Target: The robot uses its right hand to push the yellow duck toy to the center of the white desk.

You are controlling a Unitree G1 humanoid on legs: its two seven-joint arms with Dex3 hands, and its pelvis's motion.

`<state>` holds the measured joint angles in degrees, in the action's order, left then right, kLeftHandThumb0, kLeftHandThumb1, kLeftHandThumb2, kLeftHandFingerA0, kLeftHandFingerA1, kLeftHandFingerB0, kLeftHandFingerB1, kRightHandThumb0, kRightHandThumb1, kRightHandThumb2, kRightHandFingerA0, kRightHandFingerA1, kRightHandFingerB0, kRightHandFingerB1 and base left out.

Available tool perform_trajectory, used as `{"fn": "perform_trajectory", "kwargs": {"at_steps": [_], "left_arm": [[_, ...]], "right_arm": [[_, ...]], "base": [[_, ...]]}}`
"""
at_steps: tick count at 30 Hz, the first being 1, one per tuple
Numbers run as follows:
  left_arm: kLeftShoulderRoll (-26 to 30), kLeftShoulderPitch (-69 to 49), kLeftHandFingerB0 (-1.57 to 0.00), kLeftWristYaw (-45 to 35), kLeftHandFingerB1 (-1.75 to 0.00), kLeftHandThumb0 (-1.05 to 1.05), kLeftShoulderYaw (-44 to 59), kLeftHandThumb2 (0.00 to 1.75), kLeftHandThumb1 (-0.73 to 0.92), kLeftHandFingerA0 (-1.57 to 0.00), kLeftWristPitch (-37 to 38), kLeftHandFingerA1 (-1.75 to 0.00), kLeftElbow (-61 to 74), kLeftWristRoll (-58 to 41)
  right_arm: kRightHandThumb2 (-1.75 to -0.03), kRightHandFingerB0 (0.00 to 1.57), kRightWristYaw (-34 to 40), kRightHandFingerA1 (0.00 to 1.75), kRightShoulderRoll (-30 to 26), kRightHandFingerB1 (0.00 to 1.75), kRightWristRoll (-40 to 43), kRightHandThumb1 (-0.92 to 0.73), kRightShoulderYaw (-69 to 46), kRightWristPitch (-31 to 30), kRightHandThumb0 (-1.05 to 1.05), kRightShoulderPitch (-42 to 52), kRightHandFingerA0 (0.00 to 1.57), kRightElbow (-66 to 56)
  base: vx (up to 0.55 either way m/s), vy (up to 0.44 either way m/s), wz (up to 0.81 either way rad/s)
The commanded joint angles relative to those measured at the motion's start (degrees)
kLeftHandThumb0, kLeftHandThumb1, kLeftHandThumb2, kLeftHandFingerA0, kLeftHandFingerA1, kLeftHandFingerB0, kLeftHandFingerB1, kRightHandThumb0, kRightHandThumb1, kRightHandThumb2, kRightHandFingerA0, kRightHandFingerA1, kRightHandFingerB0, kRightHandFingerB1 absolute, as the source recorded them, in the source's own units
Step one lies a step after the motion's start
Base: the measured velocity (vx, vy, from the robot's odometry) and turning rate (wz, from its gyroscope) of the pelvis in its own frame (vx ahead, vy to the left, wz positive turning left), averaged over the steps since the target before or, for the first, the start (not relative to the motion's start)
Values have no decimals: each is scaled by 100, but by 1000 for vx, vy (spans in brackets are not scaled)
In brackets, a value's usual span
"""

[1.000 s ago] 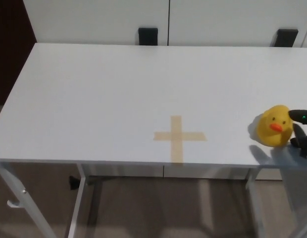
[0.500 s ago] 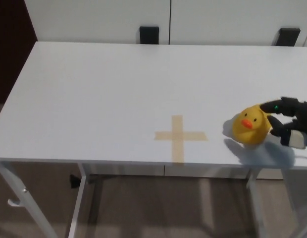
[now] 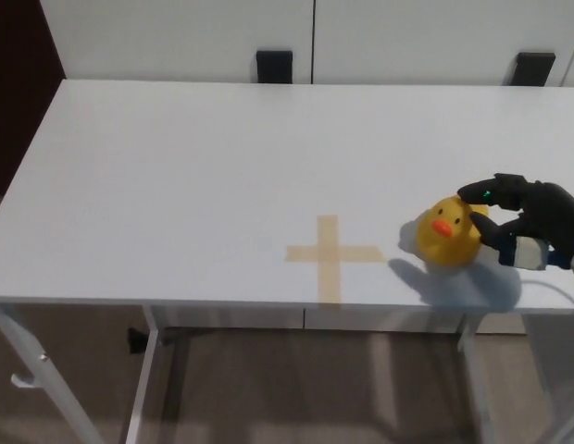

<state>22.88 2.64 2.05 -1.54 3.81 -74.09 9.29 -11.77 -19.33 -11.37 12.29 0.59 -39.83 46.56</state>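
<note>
The yellow duck [image 3: 444,232] has slid closer to the tape cross [image 3: 332,255], sitting just at its 3 o'clock on the white desk [image 3: 176,166]. The right hand [image 3: 526,218] touches it, fingers spread apart, holding nothing.

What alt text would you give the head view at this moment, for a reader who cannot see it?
The robot's right hand rests against a yellow duck toy on a white desk, the duck just right of a tan tape cross near the front edge. The left hand is out of view.
</note>
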Motion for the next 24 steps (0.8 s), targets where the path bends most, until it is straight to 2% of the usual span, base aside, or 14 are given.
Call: {"fn": "perform_trajectory", "kwargs": {"at_steps": [1, 2, 6, 7, 9, 10, 13, 19, 23, 24], "left_arm": [[55, -25, -90, -35, -91, -12, -41, 104, 51, -88, 156, -88, 19, 88], [51, -29, -88, -38, -88, -12, -48, 94, 56, -89, 170, -83, 18, 91], [51, -44, -90, -28, -88, -13, -56, 88, 58, -90, 212, -84, 0, 102], [55, -42, -91, -30, -88, -12, -65, 92, 56, -91, 225, -84, -17, 117], [58, -37, -91, -35, -88, -12, -72, 92, 56, -91, 232, -84, -37, 138], [59, -30, -90, -33, -87, -11, -74, 94, 56, -91, 224, -84, -43, 148], [70, -24, -90, -41, -88, -11, -72, 95, 56, -89, 224, -84, -26, 160], [54, -15, -89, -28, -87, -12, -74, 87, 58, -88, 167, -82, -18, 175], [66, -44, -91, -22, -88, -12, -118, 91, 56, -88, 223, -83, -23, 229], [60, -49, -89, -18, -87, -12, -120, 89, 59, -89, 215, -82, -35, 228]], "right_arm": [[-76, 38, -164, 57, 177, 43, -270, -92, 240, -146, -87, -112, 50, -67], [-75, 36, -160, 57, 248, 42, -288, -92, 287, -220, -86, -117, 51, -148], [-74, 37, -171, 57, 295, 42, -305, -92, 336, -286, -86, -53, 51, -271], [-117, 33, -187, 64, 328, 53, -324, -77, 373, -308, -85, -11, 46, -316], [-117, 33, -206, 64, 362, 53, -347, -77, 411, -342, -85, 35, 46, -370], [-74, 38, -213, 58, 371, 43, -363, -92, 432, -354, -85, 51, 50, -399], [-73, 39, -254, 57, 459, 42, -388, -92, 503, -419, -84, 91, 49, -483], [-73, 38, -274, 59, 593, 42, -379, -92, 548, -415, -85, 100, 48, -550], [-73, 39, -290, 58, 729, 43, -376, -92, 590, -447, -86, 93, 47, -609], [-94, 35, -296, 63, 795, 49, -401, -76, 643, -382, -93, 88, 46, -606]], "base": [[0, 0, 0], [0, 0, 0], [0, 0, 0], [0, 0, 0], [0, 0, 0], [0, 0, 0], [0, 0, 0], [0, 0, 0], [0, 0, 0], [0, 0, 0]]}}
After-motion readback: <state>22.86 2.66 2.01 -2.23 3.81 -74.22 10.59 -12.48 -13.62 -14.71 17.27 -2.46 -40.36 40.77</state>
